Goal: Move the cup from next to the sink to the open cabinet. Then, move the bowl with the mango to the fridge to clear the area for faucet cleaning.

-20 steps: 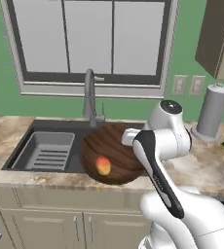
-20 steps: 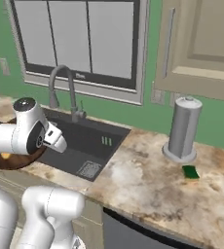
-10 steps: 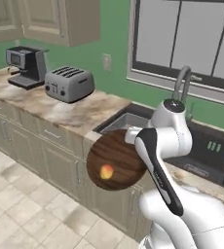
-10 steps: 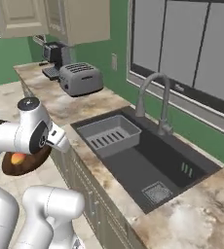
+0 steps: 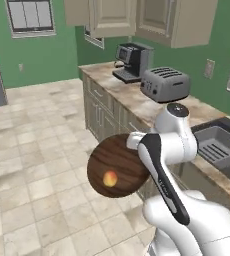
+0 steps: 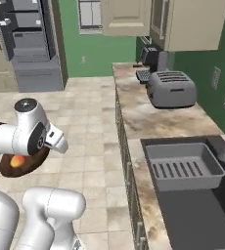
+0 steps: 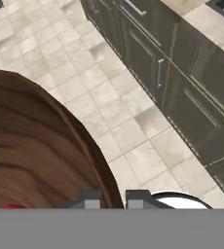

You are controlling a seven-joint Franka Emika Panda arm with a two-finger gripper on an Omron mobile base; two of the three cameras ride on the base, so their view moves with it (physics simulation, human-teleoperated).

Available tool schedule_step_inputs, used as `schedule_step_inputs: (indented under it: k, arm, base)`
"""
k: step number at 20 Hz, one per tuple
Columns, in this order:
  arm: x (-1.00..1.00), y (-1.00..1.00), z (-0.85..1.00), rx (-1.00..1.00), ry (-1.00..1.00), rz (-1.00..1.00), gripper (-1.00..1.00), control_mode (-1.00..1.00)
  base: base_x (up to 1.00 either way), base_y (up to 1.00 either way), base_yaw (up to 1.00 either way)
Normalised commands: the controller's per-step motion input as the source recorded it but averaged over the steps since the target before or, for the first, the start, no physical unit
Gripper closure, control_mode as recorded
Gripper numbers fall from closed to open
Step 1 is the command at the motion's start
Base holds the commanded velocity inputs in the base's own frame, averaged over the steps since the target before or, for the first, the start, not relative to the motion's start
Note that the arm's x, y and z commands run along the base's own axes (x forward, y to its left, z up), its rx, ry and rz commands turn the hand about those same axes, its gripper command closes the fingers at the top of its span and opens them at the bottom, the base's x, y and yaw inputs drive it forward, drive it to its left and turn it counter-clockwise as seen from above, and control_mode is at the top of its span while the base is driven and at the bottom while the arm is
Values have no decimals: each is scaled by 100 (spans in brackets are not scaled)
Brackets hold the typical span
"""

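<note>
The fingers are clamping the rim of the bowl, which is hanging over the tiled floor with the mango inside. Beyond, the counter is carrying the toaster; the fridge is standing farthest.

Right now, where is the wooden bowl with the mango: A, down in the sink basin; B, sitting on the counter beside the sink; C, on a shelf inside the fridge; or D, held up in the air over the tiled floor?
D: the bowl with the mango hangs off the arm over the tiled floor, away from the counter, with its rim between the gripper fingertips.
</note>
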Motion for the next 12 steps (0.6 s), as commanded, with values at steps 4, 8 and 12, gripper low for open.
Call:
schedule_step_inputs:
  k: [4,8,12]
  arm:
    - [0,0,0,0,0,0,100,100]
    - [0,0,0,0,0,0,100,100]
    - [0,0,0,0,0,0,100,100]
  base:
    - [98,44,48]
    - [100,30,38]
    - [100,54,21]
